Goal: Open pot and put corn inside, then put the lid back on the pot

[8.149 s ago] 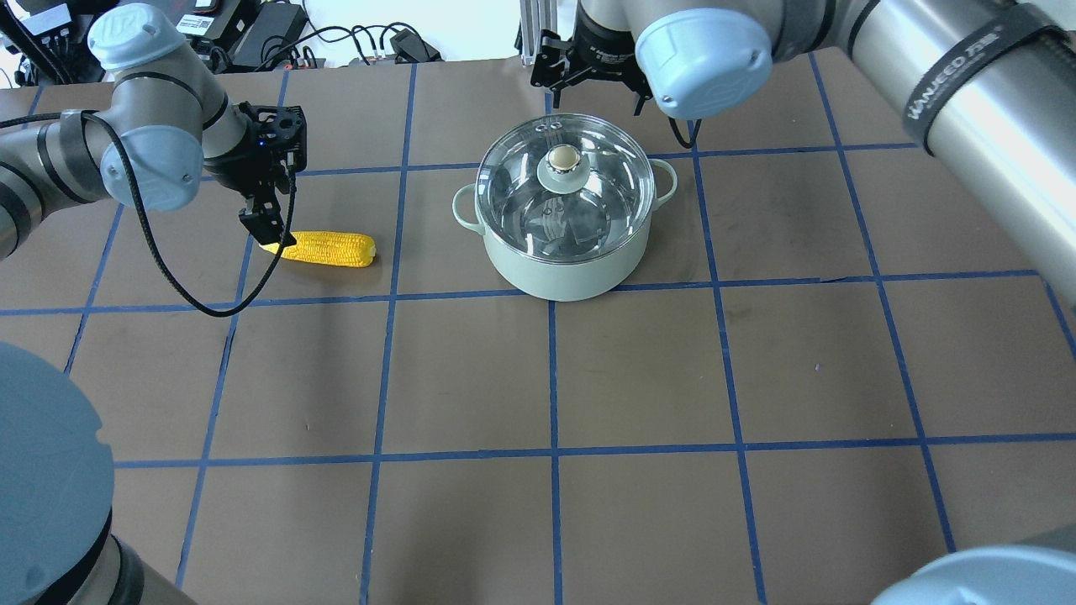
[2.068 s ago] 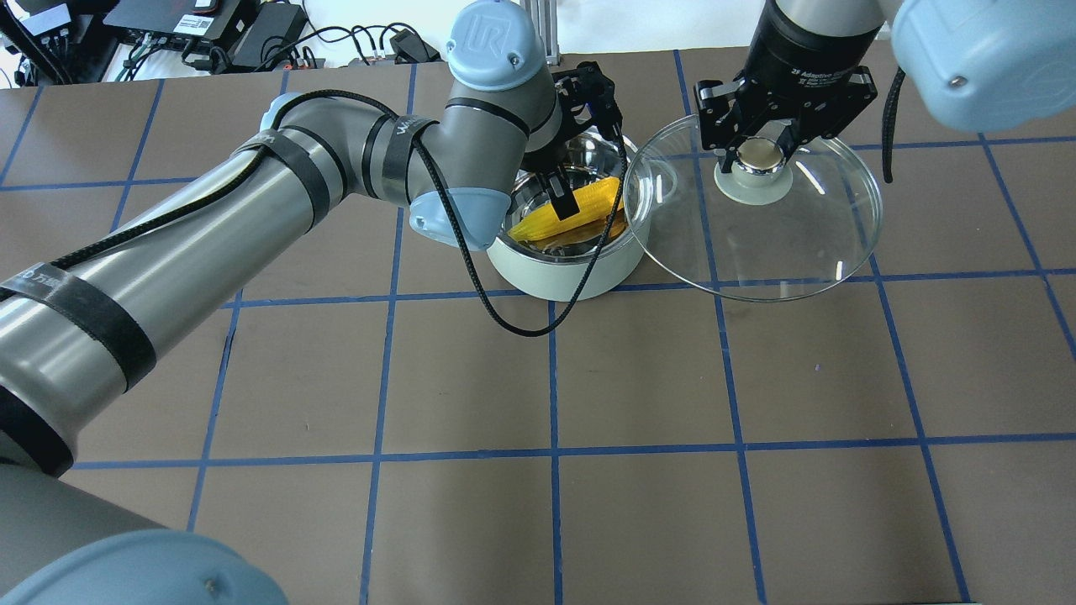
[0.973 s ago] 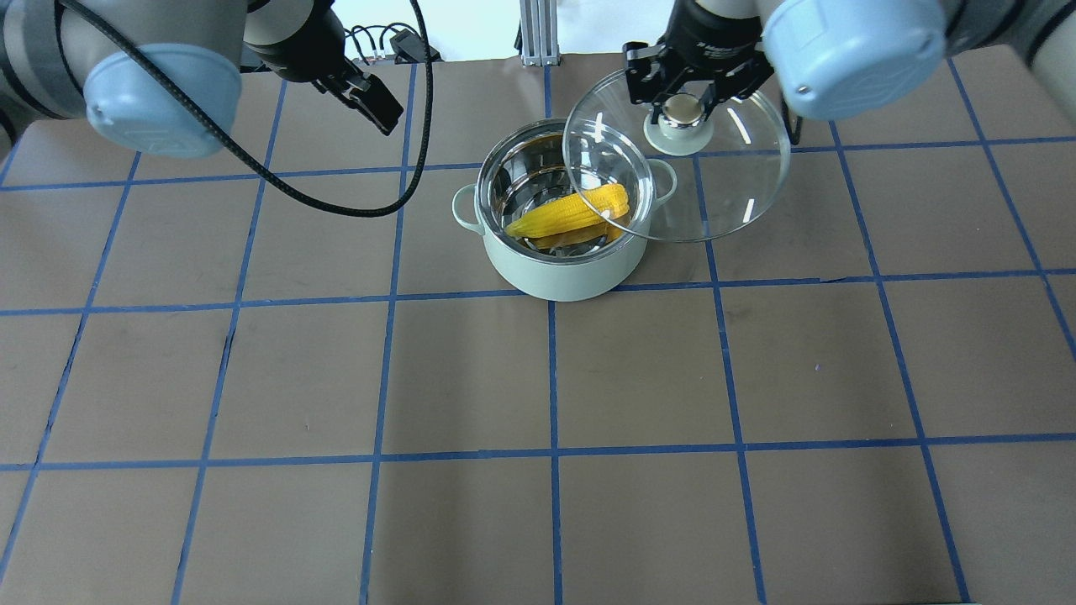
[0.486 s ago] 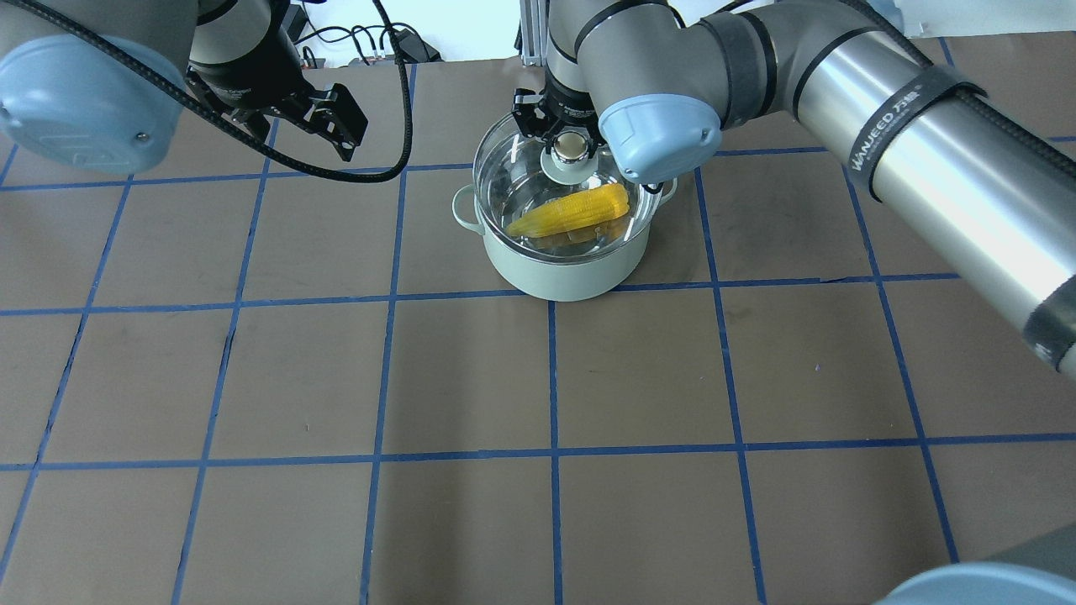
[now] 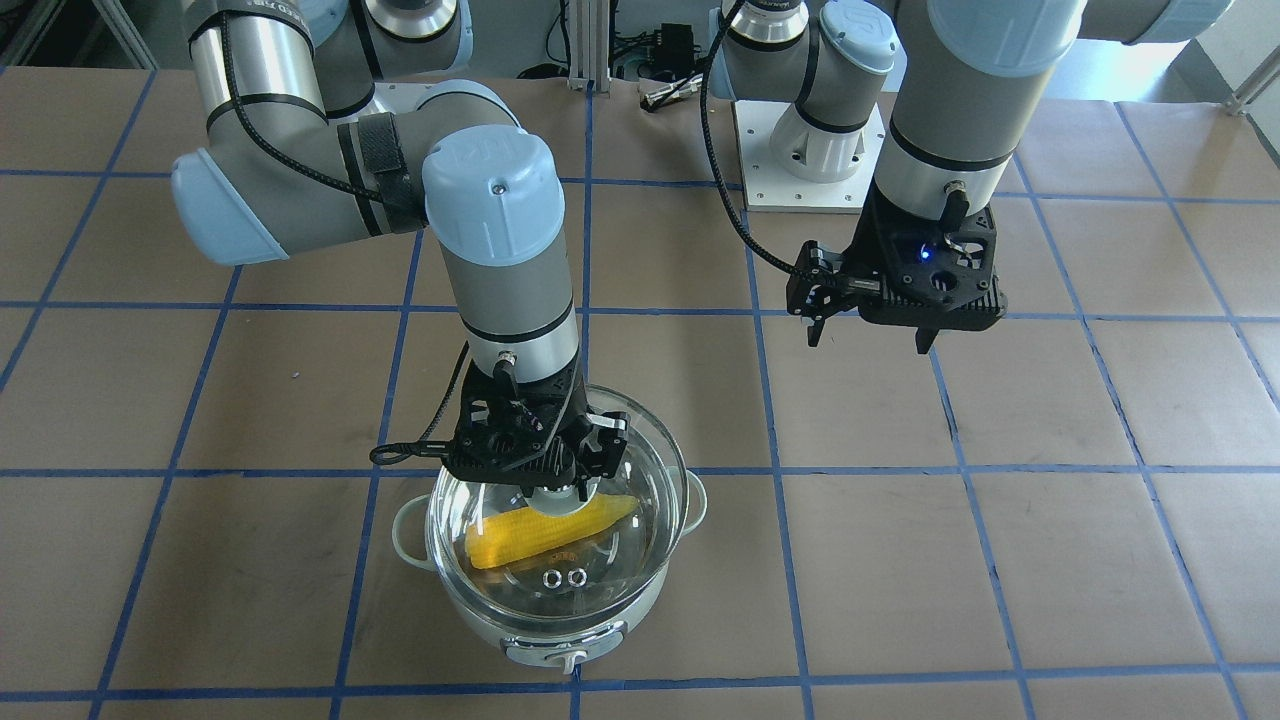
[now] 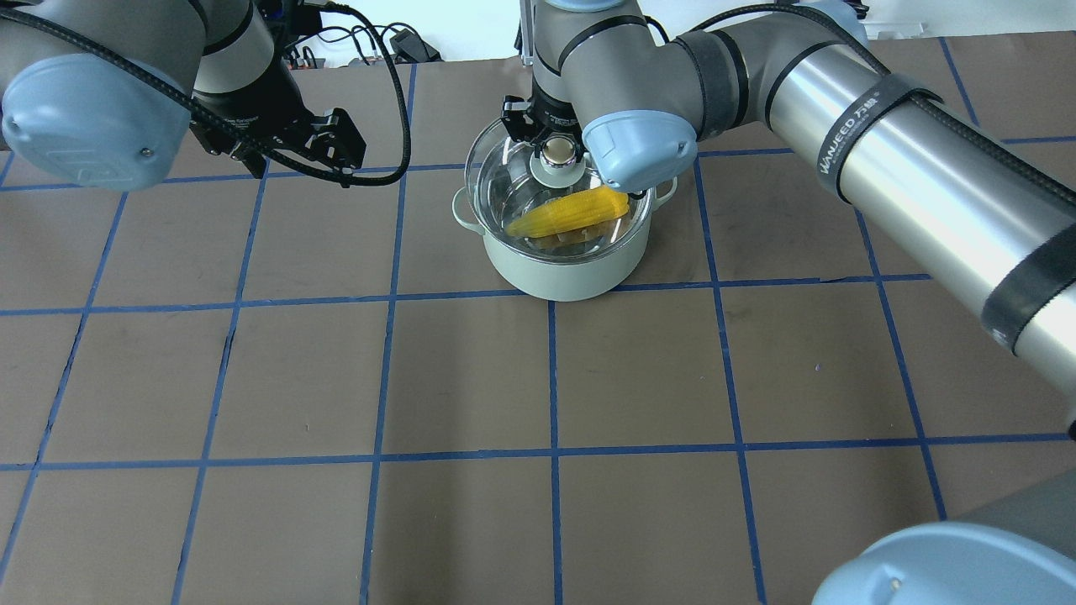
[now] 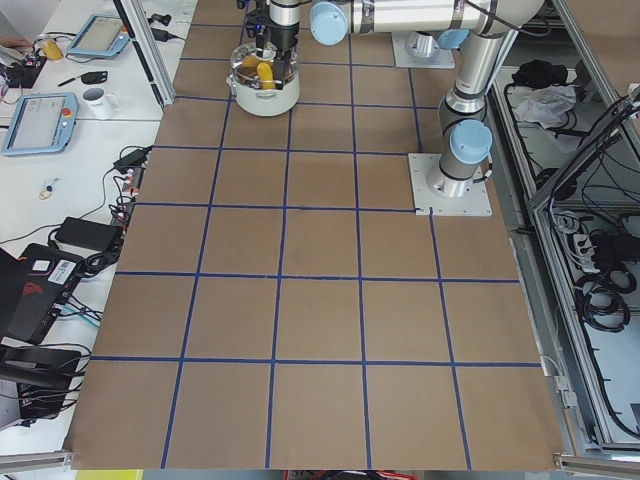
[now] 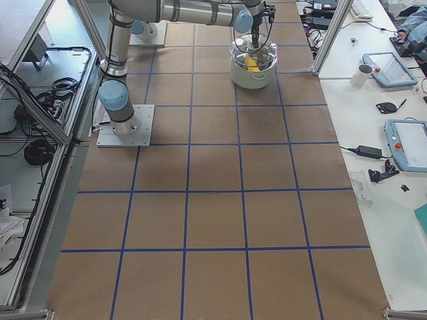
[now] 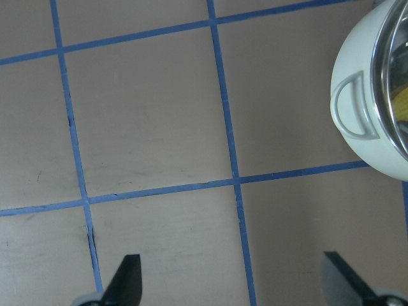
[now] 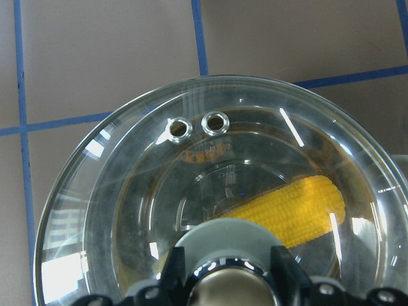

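The pale green pot point(image 6: 563, 265) stands at the far middle of the table, with the yellow corn point(image 6: 572, 212) lying inside it. My right gripper point(image 6: 561, 151) is shut on the beige knob of the glass lid point(image 6: 504, 181) and holds the lid over the pot's opening; I cannot tell whether it rests fully on the rim. In the right wrist view the corn point(image 10: 287, 210) shows through the lid point(image 10: 115, 210). In the front view the lid point(image 5: 620, 560) covers the pot point(image 5: 560, 625). My left gripper point(image 6: 294, 155) is open and empty, left of the pot above the table.
The brown table point(image 6: 555, 378) has a blue tape grid. Cables and electronics point(image 6: 370, 46) lie beyond its far edge. The left wrist view shows one pot handle point(image 9: 354, 115) at the right and bare table below the open fingers point(image 9: 127, 280).
The corn went from the table into the pot and my left gripper let go and pulled back left. My right gripper brought the lid over the pot and has lowered it slightly.
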Robot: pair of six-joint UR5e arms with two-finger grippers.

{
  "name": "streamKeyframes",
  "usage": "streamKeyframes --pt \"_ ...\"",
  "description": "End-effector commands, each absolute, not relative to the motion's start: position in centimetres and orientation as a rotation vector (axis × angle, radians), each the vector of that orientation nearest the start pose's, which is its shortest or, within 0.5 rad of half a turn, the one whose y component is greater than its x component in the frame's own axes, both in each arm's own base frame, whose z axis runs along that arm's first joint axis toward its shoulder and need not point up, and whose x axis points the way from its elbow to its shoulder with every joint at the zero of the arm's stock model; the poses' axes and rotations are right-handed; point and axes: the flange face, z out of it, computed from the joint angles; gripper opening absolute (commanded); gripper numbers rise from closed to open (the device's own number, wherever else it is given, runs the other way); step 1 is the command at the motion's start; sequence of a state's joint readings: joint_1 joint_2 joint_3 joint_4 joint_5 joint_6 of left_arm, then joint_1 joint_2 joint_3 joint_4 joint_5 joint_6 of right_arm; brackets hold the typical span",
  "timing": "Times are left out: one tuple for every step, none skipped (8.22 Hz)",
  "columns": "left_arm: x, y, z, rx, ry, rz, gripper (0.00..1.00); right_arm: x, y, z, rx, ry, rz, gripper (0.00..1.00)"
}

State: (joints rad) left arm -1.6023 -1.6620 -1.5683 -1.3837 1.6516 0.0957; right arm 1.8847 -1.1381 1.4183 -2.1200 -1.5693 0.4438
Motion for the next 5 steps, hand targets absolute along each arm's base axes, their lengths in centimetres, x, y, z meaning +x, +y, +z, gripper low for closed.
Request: streamKeyframes --pt "-14.2 -52.9 45.5 0.159 3.052 -0.124 1.0 33.6 -60.3 36.5 0.215 3.03 -0.349 0.25" --pt "-14.3 -52.4 45.9 0.081 3.071 -0.125 1.0 33.6 -60.3 36.4 0.209 3.032 -0.346 0.25" --pt "-13.7 -51.8 46.4 0.032 3.074 -0.114 1.0 33.6 -60.4 36.2 0.207 3.035 -0.342 0.25" --pt "-13.3 -51.6 46.4 0.021 3.076 -0.095 1.0 33.6 -60.5 35.8 0.205 3.038 -0.336 0.25" --pt "-13.3 -51.3 46.8 0.016 3.077 -0.095 1.0 33.6 -60.6 35.7 0.203 3.041 -0.335 0.25"
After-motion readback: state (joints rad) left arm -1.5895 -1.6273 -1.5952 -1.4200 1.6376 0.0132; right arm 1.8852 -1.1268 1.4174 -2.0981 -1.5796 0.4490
